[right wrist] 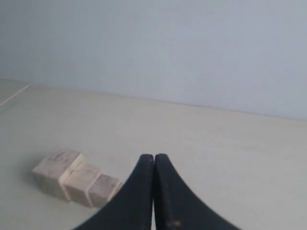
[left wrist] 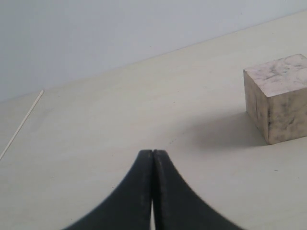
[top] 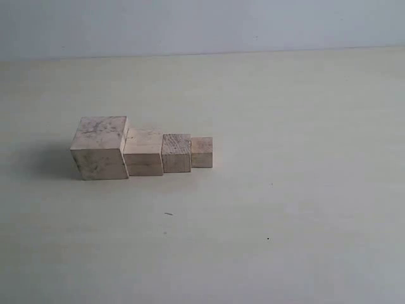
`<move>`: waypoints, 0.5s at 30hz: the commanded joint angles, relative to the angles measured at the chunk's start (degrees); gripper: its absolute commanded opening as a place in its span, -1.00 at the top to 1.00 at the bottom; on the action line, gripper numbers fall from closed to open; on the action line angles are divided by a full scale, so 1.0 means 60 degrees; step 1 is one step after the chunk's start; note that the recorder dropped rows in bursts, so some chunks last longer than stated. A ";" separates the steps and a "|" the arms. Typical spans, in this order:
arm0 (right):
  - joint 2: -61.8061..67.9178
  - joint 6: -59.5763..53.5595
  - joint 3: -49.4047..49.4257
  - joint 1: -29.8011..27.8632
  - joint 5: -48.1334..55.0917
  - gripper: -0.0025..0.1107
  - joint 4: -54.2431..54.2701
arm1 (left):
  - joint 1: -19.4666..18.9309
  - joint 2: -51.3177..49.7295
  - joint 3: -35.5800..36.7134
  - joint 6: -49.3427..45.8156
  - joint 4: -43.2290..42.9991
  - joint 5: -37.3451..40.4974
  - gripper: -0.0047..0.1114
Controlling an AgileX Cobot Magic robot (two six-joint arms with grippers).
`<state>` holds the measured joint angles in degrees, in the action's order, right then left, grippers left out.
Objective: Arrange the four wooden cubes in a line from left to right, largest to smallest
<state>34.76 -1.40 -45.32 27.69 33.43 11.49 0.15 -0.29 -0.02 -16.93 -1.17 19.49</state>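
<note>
In the exterior view four wooden cubes stand in a touching row on the pale table. The largest cube (top: 100, 147), with darker mottled faces, is at the left, then the second cube (top: 143, 152), the third cube (top: 176, 152) and the smallest cube (top: 202, 152) at the right. Neither gripper shows in that view. My left gripper (left wrist: 153, 152) is shut and empty, well apart from the largest cube (left wrist: 278, 96). My right gripper (right wrist: 154, 156) is shut and empty too, with the row (right wrist: 76, 178) off to one side, its smallest cube partly hidden behind a finger.
A pale wall (top: 202, 25) rises behind the table's far edge. A thin straight line (left wrist: 21, 125) runs across the table surface in the left wrist view. A few small dark specks (top: 168, 214) lie on the table in front of the row.
</note>
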 commanded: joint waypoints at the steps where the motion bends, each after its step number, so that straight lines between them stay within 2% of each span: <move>1: -0.0951 0.0016 0.1339 -0.1583 -0.1353 0.96 0.0254 | 0.0063 0.0049 0.0003 0.0031 0.0009 -0.0128 0.92; 7: -0.2387 0.0016 0.3279 -0.3395 -0.3128 0.96 0.0254 | 0.0063 0.0049 0.0003 0.0031 0.0009 -0.0128 0.92; 15: -0.3864 -0.0019 0.4902 -0.4926 -0.3522 0.96 0.0235 | 0.0063 0.0049 0.0003 0.0031 0.0009 -0.0128 0.92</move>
<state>14.01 -1.28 -18.42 0.56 13.61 12.73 0.15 -0.29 -0.02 -16.93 -1.17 19.49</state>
